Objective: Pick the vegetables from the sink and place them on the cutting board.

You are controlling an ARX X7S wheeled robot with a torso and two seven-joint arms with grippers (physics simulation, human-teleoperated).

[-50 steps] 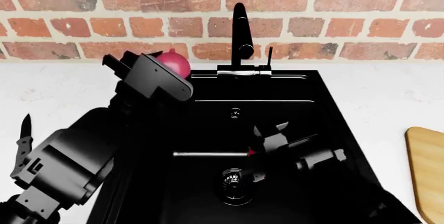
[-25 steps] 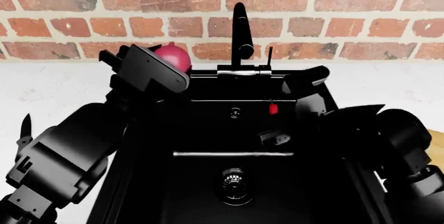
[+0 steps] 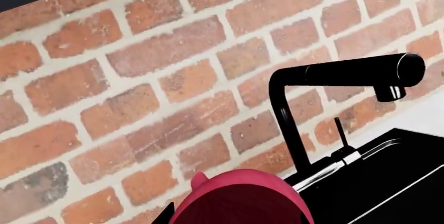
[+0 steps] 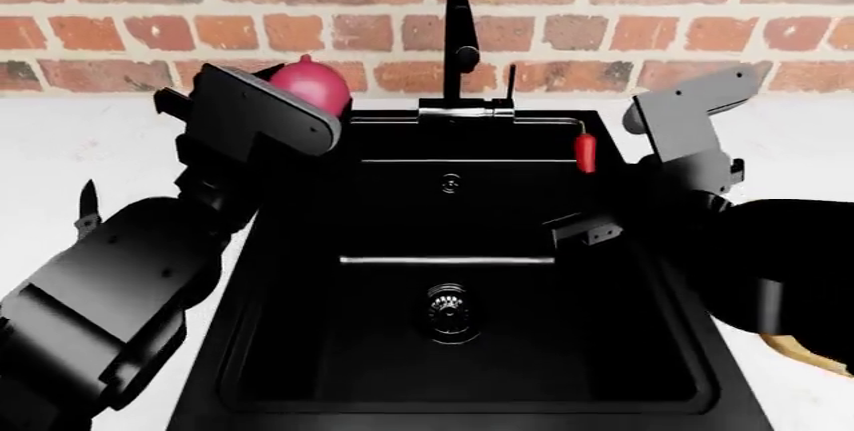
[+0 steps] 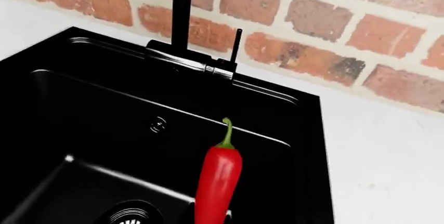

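My left gripper (image 4: 296, 101) is shut on the round purplish-red onion (image 4: 312, 81), held above the counter at the sink's back left corner, in front of the brick wall. In the left wrist view the onion (image 3: 239, 198) fills the space between the jaws. My right gripper (image 4: 603, 163) is shut on the slender red chili pepper (image 4: 585, 151), stem up, over the right rim of the black sink (image 4: 400, 371). The chili (image 5: 220, 177) hangs above the basin in the right wrist view. Only a tan sliver of the cutting board (image 4: 802, 352) shows behind my right arm.
A black faucet (image 4: 461, 36) with its lever stands at the sink's back edge, between the two grippers. A round metal drain (image 4: 451, 309) sits in the basin floor. White counter (image 4: 80, 151) flanks the sink, and a brick wall runs behind.
My right gripper has risen out of the basin with the chili and swung to the sink's right rim. The left gripper with the onion has shifted slightly up and left.
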